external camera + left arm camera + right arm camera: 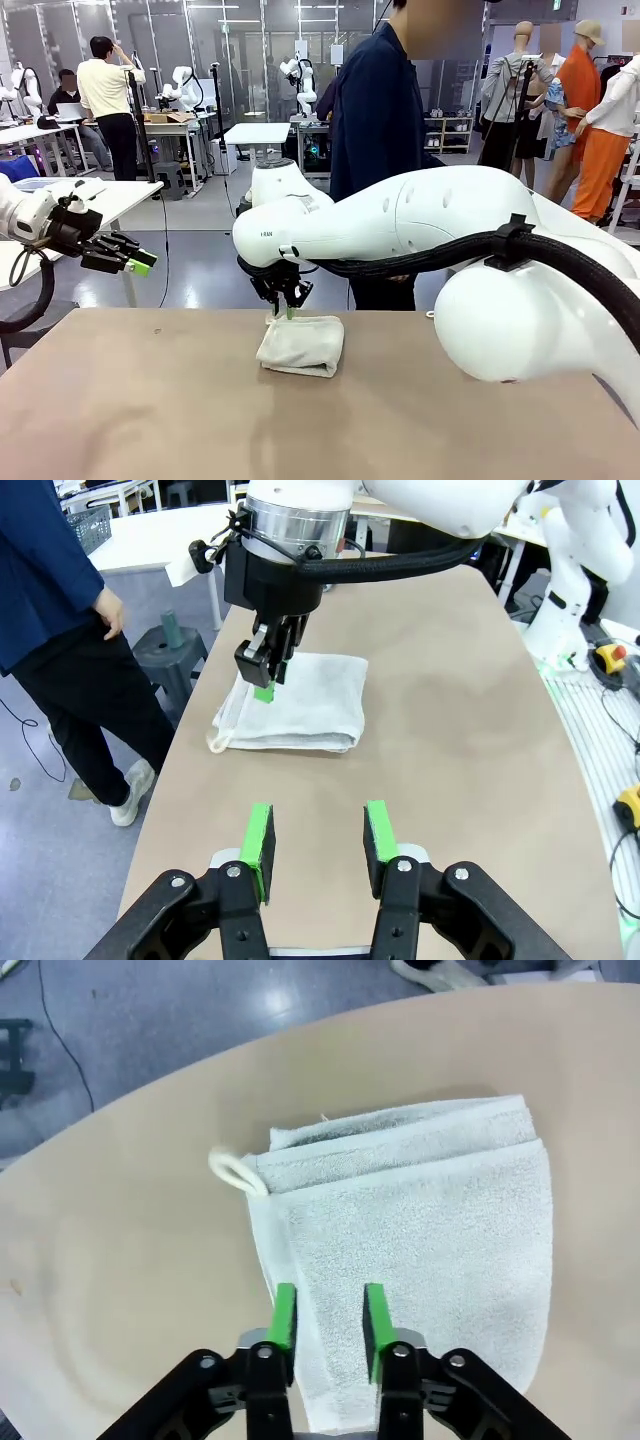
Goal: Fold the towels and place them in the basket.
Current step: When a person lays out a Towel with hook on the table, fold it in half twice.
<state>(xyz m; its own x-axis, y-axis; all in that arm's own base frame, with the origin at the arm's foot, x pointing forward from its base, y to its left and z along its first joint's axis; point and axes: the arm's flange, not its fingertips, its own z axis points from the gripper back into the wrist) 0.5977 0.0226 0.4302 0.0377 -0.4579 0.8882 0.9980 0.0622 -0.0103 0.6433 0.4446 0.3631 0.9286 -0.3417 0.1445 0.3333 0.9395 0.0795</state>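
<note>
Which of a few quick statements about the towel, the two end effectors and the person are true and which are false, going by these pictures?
1. The towel lies folded on the table. True.
2. The right end effector has lifted the towel clear of the table. False: the towel lies flat, and the fingers stand apart just above it, gripping nothing.
3. The left end effector hangs open with nothing between its pads. True.
4. The towel has a small loop at one corner. True.
5. The person is pressing a hand on the towel. False: the person stands at the far edge of the table, hand at their side.
</note>
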